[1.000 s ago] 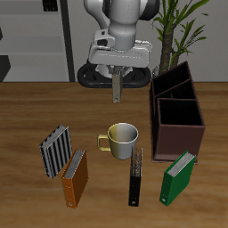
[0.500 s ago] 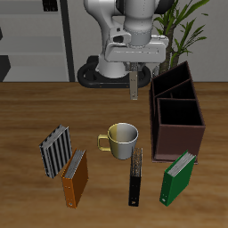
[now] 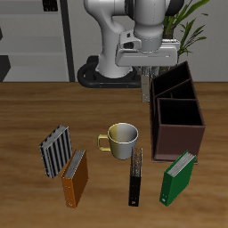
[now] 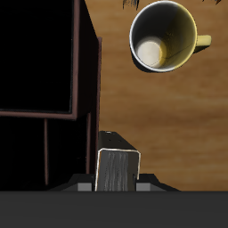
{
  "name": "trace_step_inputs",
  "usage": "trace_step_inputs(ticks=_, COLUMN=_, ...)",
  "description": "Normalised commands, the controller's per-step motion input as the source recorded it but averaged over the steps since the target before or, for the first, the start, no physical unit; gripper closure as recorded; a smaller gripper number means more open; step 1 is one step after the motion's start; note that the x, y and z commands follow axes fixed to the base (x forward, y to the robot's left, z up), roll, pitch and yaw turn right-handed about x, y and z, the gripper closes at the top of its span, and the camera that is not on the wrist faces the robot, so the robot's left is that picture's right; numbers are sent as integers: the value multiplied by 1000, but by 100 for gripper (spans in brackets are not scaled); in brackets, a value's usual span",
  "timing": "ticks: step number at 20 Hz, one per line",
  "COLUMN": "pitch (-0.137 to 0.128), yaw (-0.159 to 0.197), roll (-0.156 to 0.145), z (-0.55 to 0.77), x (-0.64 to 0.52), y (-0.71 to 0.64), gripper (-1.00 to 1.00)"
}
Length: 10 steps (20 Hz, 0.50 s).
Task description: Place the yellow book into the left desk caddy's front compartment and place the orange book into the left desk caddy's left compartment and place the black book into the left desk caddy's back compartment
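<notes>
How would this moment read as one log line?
gripper: holding yellow book | position: above table beside caddy | orange book, black book: on table

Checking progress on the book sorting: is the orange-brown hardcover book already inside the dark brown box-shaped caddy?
No, the orange-brown hardcover book lies on the wooden table, apart from the dark brown caddy.

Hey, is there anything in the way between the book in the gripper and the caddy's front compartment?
Nothing visible. The yellow book hangs from the gripper just beside the caddy. Only the caddy's own wall lies between it and the open front compartment. The mug stands off to the side.
</notes>
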Motion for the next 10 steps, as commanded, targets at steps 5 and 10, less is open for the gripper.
trace_step_inputs(ticks=5, pitch=39, yaw=-22, roll=37, z=-25, x=31, y=252, gripper=100)
trace_step_inputs(ticks=10, pitch=-4, yaw=-3, roll=13, z=52, x=92, y=152, gripper=100)
